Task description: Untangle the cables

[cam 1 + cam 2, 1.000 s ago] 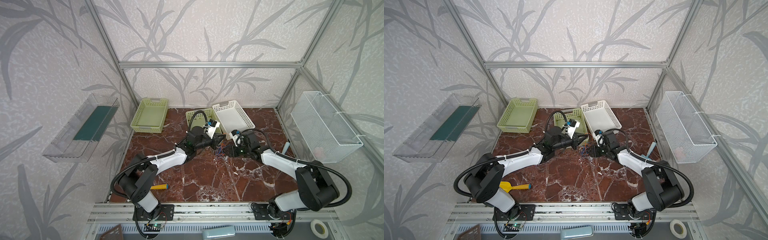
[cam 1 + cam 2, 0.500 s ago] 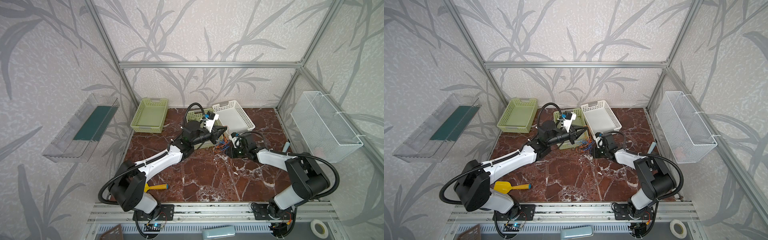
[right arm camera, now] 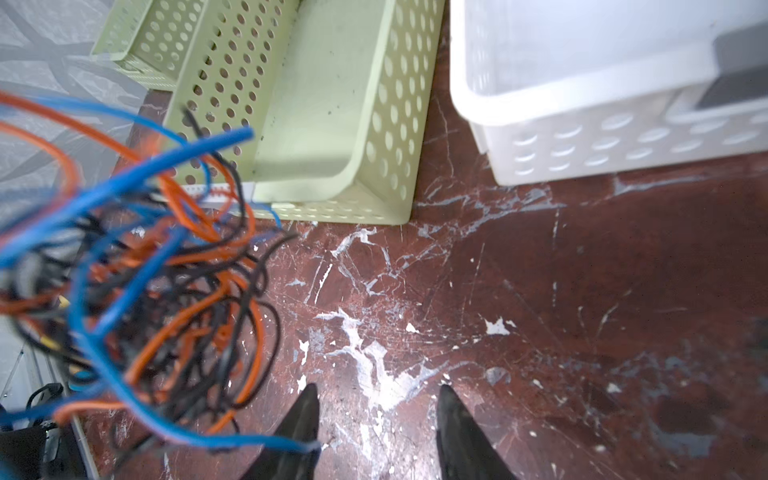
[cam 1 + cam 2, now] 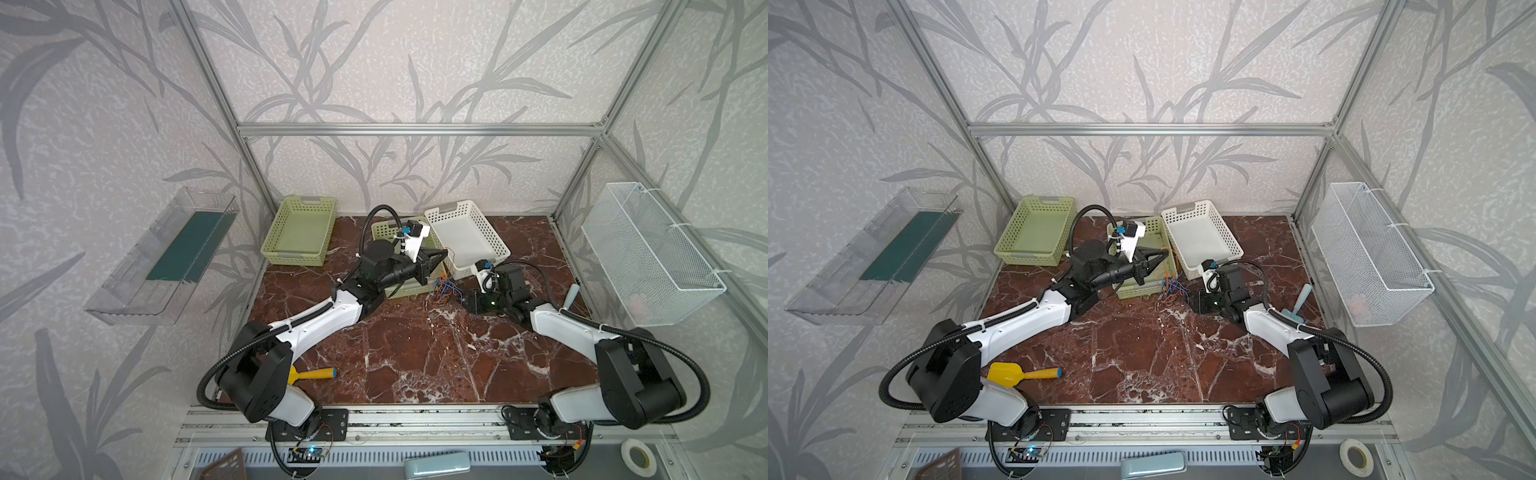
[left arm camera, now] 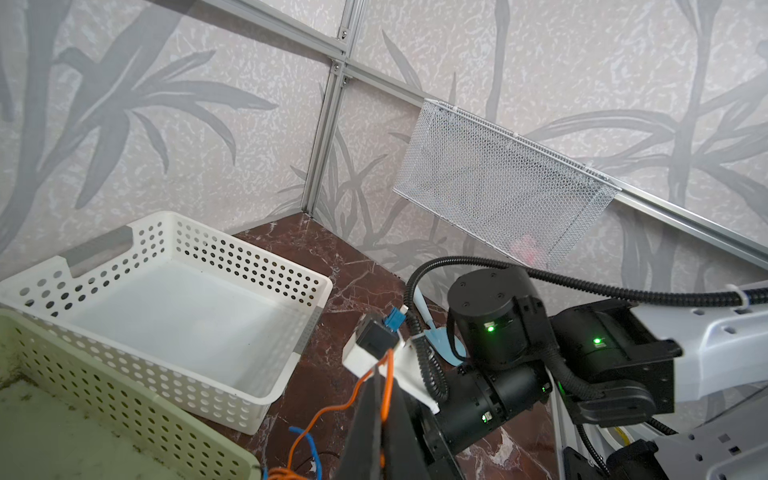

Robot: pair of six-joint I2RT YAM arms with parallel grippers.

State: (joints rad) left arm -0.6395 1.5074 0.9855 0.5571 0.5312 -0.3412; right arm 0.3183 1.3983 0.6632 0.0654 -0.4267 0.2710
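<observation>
The cables (image 4: 443, 286) (image 4: 1169, 287) are a tangle of thin orange, blue and dark wires. They hang and lie by the front corner of the middle green basket (image 4: 405, 291). My left gripper (image 4: 441, 257) (image 4: 1163, 257) is raised over that basket. It is shut on one orange cable (image 5: 332, 408) that loops over its tips (image 5: 382, 376). My right gripper (image 3: 376, 388) (image 4: 464, 297) is held low over the marble just right of the tangle (image 3: 145, 270). It is open with bare floor between its fingers. A blue cable end lies across one fingertip (image 3: 305, 409).
A white basket (image 4: 498, 249) stands behind the right gripper, and a second green basket (image 4: 299, 257) at the back left. A yellow scoop (image 4: 309, 374) lies front left and a blue brush (image 4: 571, 293) by the right wall. A wire mesh basket (image 4: 648, 253) hangs there.
My left gripper has risen and moved back over the green basket, drawing the tangle up with its orange cable. My right gripper closed briefly, then opened again beside the tangle.
</observation>
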